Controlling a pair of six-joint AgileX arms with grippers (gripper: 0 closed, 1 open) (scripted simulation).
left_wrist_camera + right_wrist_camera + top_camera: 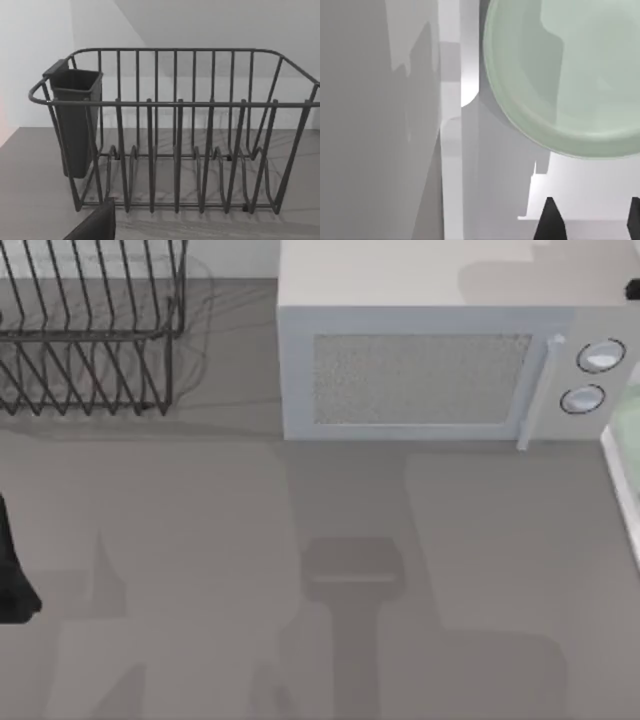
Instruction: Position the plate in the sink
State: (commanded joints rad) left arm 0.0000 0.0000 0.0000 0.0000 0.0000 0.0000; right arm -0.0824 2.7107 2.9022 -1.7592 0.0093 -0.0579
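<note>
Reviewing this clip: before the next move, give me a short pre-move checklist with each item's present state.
1. Plate lies past the sink rim, inside the basin: ok, as the right wrist view shows it.
2. Right gripper is free of the plate, fingertips spread with a gap before it: ok.
3. Plate lying flat on the basin floor: cannot tell.
4. Left arm is parked at the table's left edge, facing the dish rack: ok.
5. Microwave door shut, out of the way: ok.
</note>
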